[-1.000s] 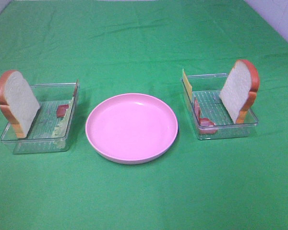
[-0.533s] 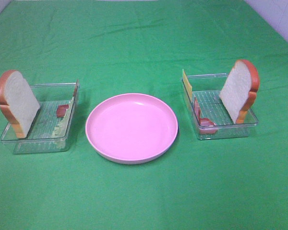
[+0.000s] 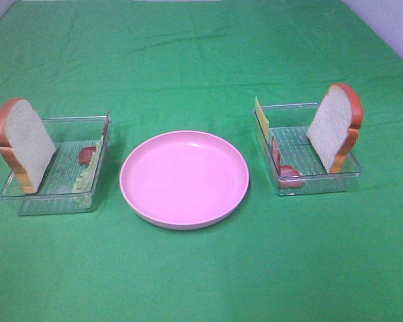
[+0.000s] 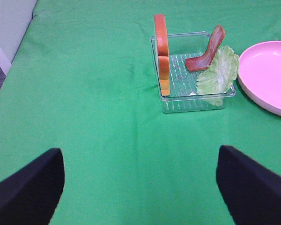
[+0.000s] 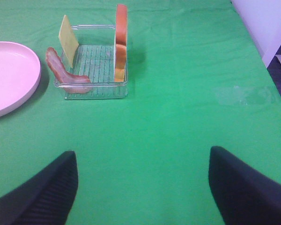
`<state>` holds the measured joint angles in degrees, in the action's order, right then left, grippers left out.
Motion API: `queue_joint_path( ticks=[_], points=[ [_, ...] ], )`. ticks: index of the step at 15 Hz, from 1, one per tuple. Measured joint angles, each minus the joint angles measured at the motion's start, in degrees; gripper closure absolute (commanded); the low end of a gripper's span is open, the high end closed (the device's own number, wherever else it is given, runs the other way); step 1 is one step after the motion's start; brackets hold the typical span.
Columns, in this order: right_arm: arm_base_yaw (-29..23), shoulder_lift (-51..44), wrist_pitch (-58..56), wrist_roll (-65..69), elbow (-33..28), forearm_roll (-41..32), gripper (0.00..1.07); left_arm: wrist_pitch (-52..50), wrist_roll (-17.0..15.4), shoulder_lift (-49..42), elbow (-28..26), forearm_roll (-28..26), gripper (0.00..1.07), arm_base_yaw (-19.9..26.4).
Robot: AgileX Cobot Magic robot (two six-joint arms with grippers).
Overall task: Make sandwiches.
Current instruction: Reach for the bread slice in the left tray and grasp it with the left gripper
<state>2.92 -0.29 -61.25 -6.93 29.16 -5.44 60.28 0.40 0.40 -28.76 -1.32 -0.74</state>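
Observation:
No stacked sandwich shows; the parts lie apart. In the left clear tray [image 3: 54,201] a bread slice [image 3: 23,144] stands on edge, with a bacon strip [image 3: 87,154] and a lettuce leaf [image 3: 84,176]. In the right tray [image 3: 316,182] stand a bread slice [image 3: 334,127], a cheese square [image 3: 260,115] and bacon [image 3: 282,166]. My left gripper [image 4: 139,161] is open and empty, well short of its tray's bread [image 4: 162,54], bacon [image 4: 208,49] and lettuce [image 4: 219,70]. My right gripper [image 5: 141,159] is open and empty, short of its bread [image 5: 121,42], cheese [image 5: 68,40] and bacon [image 5: 63,72].
A round pink plate [image 3: 183,178] sits between the two trays on the green cloth [image 3: 201,67]. Neither arm shows in the exterior high view. The table's edges and pale walls show at the far corners.

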Motion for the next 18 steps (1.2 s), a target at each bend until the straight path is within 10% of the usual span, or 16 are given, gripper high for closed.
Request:
queue_joint_path(
  ticks=[7, 12, 18],
  points=[
    [0.0, 0.0, 0.0, 0.0, 0.0, 0.0, 0.34, -12.15, 0.0, 2.58, -4.01, 0.0, 0.24, 0.0],
    [0.0, 0.0, 0.0, 0.0, 0.0, 0.0, 0.34, -22.35, -0.06, 28.36, -6.82, -0.23, 0.24, 0.0],
    [0.0, 0.0, 0.0, 0.0, 0.0, 0.0, 0.34, -16.27, -0.06, 65.78, -26.24, -2.58, 0.25, 0.0]
  ],
)
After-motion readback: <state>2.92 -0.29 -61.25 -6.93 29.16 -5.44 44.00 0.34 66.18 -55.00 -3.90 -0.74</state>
